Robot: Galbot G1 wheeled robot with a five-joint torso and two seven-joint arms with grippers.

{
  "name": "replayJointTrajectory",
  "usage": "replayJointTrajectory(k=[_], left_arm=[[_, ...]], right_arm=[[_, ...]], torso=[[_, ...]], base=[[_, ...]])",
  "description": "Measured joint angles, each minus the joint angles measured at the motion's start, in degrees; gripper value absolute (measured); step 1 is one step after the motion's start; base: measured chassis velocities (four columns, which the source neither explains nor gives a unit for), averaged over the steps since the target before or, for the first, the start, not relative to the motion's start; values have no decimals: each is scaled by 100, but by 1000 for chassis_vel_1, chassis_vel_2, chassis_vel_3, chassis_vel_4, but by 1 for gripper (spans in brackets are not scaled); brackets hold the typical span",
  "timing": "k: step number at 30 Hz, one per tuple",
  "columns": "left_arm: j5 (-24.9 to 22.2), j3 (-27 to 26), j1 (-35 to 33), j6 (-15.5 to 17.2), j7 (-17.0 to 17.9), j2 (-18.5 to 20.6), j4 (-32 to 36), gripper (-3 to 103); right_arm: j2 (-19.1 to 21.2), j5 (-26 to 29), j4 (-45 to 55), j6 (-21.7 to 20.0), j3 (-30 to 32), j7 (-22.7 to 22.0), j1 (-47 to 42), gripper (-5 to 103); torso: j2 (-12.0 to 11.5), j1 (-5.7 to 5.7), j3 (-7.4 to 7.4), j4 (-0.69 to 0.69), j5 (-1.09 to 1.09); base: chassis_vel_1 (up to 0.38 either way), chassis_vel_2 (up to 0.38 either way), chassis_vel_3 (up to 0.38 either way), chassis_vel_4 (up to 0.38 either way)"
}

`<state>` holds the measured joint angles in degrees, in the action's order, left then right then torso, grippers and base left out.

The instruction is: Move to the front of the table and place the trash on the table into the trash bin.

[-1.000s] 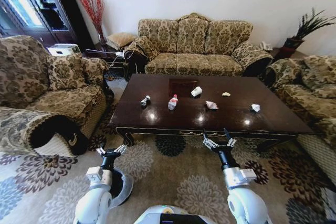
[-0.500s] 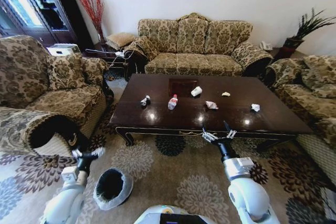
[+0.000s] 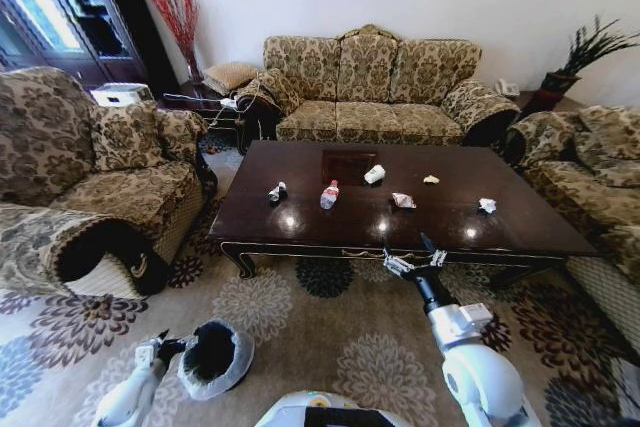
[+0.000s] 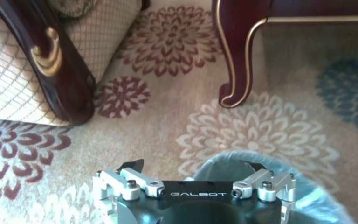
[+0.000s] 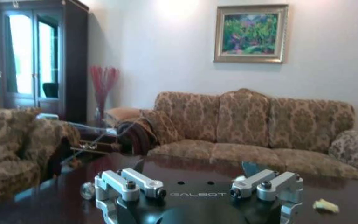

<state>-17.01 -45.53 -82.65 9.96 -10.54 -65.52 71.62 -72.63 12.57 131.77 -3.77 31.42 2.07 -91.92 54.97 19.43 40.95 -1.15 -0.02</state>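
The dark-brown table [image 3: 300,232] stands ahead of me with the trash spread over it: a clear bottle [image 3: 329,194] with a red cap, a white cup [image 3: 374,174], crumpled wrappers [image 3: 403,200] and a yellowish scrap [image 3: 430,179]. The scrap [image 5: 325,205] also lies on the table top [image 5: 36,200] in the right wrist view. The trash bin [image 3: 213,357], black with a whitish liner [image 4: 229,161], sits on the carpet at my lower left. My left gripper [image 3: 160,347] [image 4: 193,167] is open, low at the bin's left rim. My right gripper [image 3: 415,260] [image 5: 195,168] is open at the table's front edge.
Patterned sofas ring the table: one behind [image 3: 370,87], an armchair on the left [image 3: 90,177] and another on the right [image 3: 590,177]. A carved table leg [image 4: 238,56] and the armchair's dark wooden base [image 4: 48,60] stand close to the bin on the flowered carpet [image 3: 330,347].
My left arm has swung out to the left and dropped, so its gripper now sits beside the bin's rim. My right gripper has hardly moved at the table's edge.
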Motion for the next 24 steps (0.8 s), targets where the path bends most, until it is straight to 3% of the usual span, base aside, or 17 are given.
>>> replayJointTrajectory(k=[3, 8, 18, 24], left_arm=[[187, 70, 236, -129, -41, 65, -457, 103], [490, 178, 644, -424, -291, 236, -1533, 99], [586, 151, 888, -472, -849, 110, -2153, 99], [746, 174, 1045, -545, -949, 41, -2393, 99]], right_arm=[[11, 140, 10, 97, 4, 56, -15, 100], [20, 438, 26, 269, -5, 117, -59, 100], [102, 415, -55, 353, 28, 86, -147, 100], [109, 371, -55, 325, 62, -18, -195, 100]], torso=[[0, 0, 0, 0, 2], [0, 0, 0, 0, 1], [0, 0, 0, 0, 2], [0, 0, 0, -1, 3]], base=[[0, 0, 0, 0], [0, 0, 0, 0], [0, 0, 0, 0], [0, 0, 0, 0]])
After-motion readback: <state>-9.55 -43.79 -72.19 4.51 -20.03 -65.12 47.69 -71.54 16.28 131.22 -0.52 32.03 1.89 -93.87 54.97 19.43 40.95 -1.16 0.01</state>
